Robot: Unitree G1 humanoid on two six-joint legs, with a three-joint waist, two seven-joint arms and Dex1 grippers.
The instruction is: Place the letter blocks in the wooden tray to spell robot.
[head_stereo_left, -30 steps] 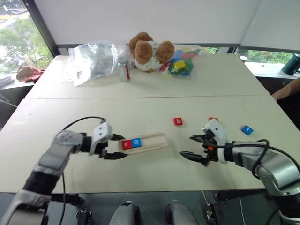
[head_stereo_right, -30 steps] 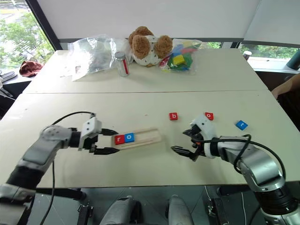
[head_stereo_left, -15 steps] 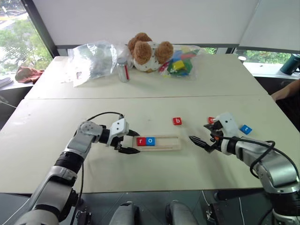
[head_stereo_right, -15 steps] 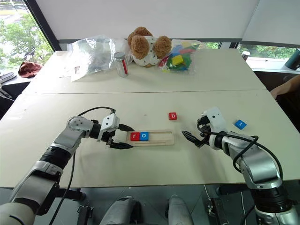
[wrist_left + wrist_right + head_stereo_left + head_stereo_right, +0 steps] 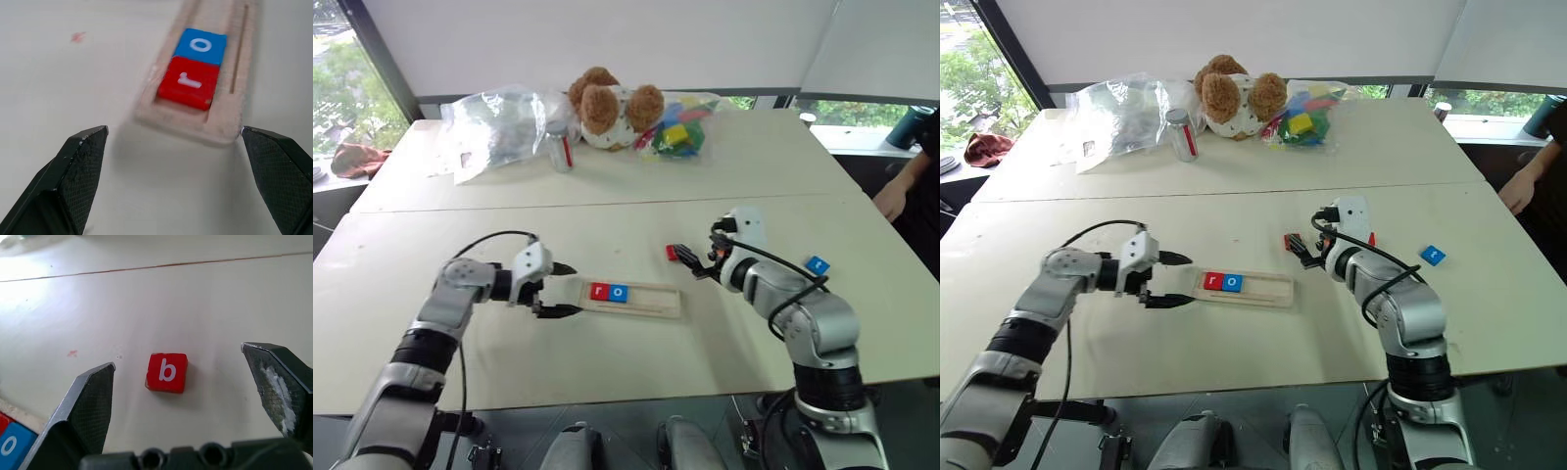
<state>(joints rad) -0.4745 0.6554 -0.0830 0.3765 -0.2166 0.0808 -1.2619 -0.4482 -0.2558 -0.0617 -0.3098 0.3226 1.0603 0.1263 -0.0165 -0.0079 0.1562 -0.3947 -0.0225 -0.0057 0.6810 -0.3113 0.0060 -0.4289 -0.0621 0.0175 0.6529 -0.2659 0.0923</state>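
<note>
The wooden tray (image 5: 651,303) lies near the table's front. A red r block (image 5: 599,291) and a blue o block (image 5: 619,292) sit side by side at its left end. My left gripper (image 5: 558,291) is open, its fingers (image 5: 80,161) either side of the tray's left end (image 5: 215,133), apart from it. A red b block (image 5: 167,372) lies on the table beyond the tray's right end. My right gripper (image 5: 690,262) stands open right by it, a finger on each side. A blue letter block (image 5: 817,264) lies farther right. A sliver of another red tile (image 5: 1371,238) shows behind the right hand.
At the table's far side are a teddy bear (image 5: 607,103), a clear plastic bag (image 5: 499,122), a small can (image 5: 558,149) and a bag of coloured toy blocks (image 5: 677,127). A person's hand (image 5: 889,201) rests at the right edge.
The tray went from slanted to nearly level, and my left gripper now stands open at its end. My right gripper has moved away from me and leftward to the b block, rolling its wrist.
</note>
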